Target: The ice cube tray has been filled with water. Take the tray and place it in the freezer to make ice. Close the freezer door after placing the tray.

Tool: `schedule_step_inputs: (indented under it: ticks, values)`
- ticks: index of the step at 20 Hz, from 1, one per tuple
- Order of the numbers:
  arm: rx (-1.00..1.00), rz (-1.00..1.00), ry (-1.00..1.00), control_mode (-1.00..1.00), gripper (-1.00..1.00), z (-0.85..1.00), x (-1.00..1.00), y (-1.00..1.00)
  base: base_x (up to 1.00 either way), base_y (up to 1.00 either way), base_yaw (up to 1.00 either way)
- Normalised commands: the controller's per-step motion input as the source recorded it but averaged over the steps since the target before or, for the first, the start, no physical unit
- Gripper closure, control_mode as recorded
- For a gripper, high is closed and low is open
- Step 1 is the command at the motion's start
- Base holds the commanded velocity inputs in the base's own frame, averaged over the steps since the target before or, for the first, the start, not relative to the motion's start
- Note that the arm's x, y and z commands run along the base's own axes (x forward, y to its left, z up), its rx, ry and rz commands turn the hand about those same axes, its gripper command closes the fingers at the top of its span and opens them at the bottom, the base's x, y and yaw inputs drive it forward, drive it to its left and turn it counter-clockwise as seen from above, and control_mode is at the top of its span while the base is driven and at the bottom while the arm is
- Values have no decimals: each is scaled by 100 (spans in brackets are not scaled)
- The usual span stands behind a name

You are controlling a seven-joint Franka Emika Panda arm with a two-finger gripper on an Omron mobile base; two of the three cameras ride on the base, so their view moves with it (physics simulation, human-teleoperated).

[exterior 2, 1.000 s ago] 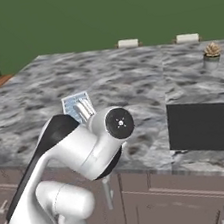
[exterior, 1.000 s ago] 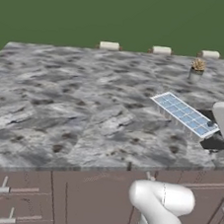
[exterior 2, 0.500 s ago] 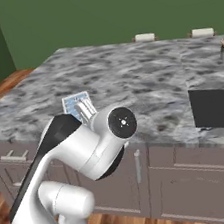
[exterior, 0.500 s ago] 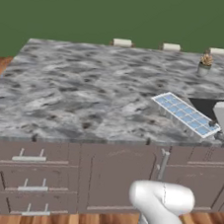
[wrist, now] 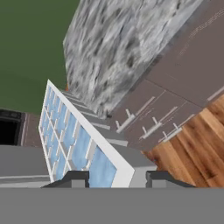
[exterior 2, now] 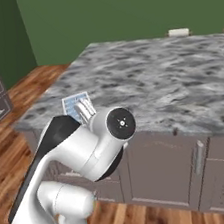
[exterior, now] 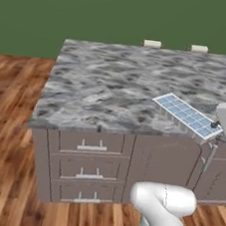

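In the left base view, the flat white ice cube tray (exterior: 187, 115) with its grid of pale blue water (exterior: 194, 119) squares is hanging tilted over the front edge of the grey marbled counter (exterior: 118, 85), above brown drawers (exterior: 89, 167) and plank floor (exterior: 6, 137). In the right base view, the arm's white elbow is hiding most of the tray (exterior 2: 78, 105). In the hand view, the gripper (wrist: 117, 178) is clamping the tray's (wrist: 78, 135) near end between its dark fingertips (wrist: 74, 178).
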Motion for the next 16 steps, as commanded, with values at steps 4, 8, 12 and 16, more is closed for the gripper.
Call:
schedule_step_inputs:
  ticks: [4,8,12,16]
  values:
    - [0,0,0,100,100,0,0,0,0,100,7]
    - [0,0,0,100,100,0,0,0,0,100,6]
    - [0,0,0,100,100,0,0,0,0,100,5]
    - [0,0,0,100,100,0,0,0,0,100,4]
